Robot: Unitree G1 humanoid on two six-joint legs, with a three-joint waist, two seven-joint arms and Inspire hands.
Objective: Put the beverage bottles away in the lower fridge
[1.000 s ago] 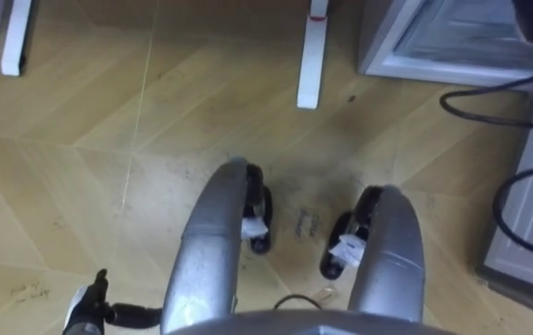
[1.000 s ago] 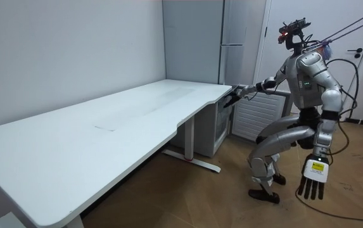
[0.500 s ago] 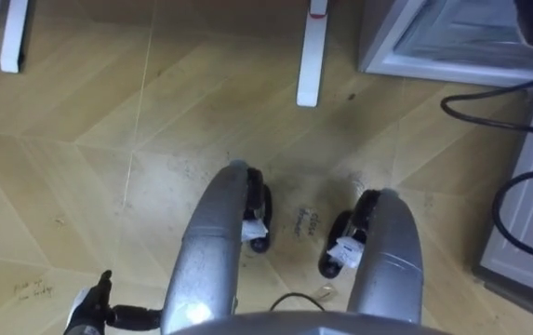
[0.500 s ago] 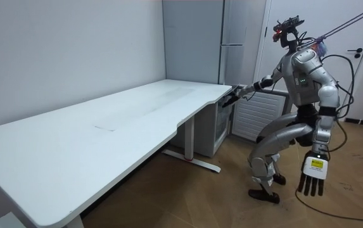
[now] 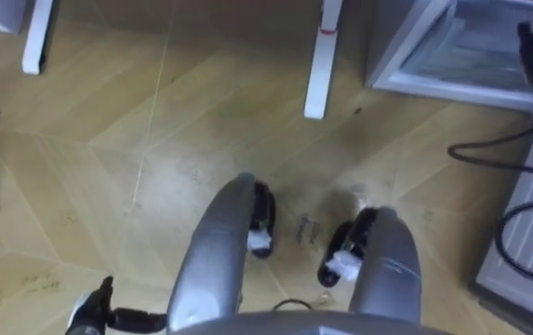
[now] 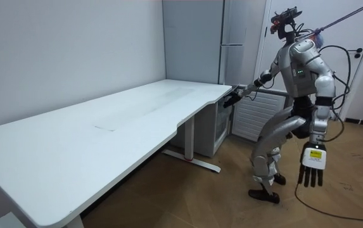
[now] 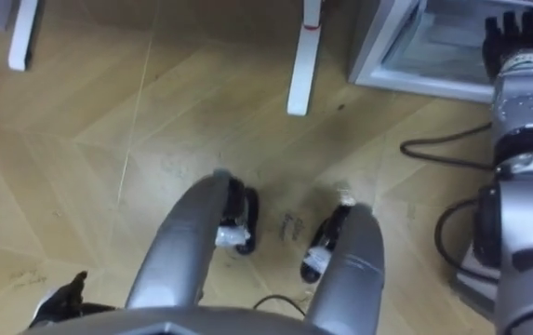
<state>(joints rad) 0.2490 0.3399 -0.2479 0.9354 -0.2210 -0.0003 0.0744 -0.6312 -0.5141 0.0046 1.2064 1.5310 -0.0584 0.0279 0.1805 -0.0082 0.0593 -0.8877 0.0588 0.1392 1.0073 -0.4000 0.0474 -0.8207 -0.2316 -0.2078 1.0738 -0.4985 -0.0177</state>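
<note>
Grey-framed and glass-fronted, the lower fridge (image 7: 429, 46) is sitting on the wooden floor (image 5: 108, 140) beside the far end of the white counter (image 6: 105, 120). It is standing lower than the counter's top, as the bottom compartment of a tall grey fridge (image 6: 238, 38). The robot is standing in front of this low unit with knees bent, facing it. A white ribbed panel (image 6: 254, 117) is standing at the robot's right, next to the lower fridge.

The right arm is reaching forward, and the right hand (image 7: 517, 39) is sitting at the lower fridge's upper front edge, near the counter's corner in the room view. That hand is not grasping anything.

The left arm is hanging straight down at the robot's side. The left hand (image 6: 312, 166) is hanging near knee height with fingers straight and pointing downward, holding nothing.

One white counter leg (image 5: 320, 65) is resting on the floor, just left of the lower fridge in the eye views.
</note>
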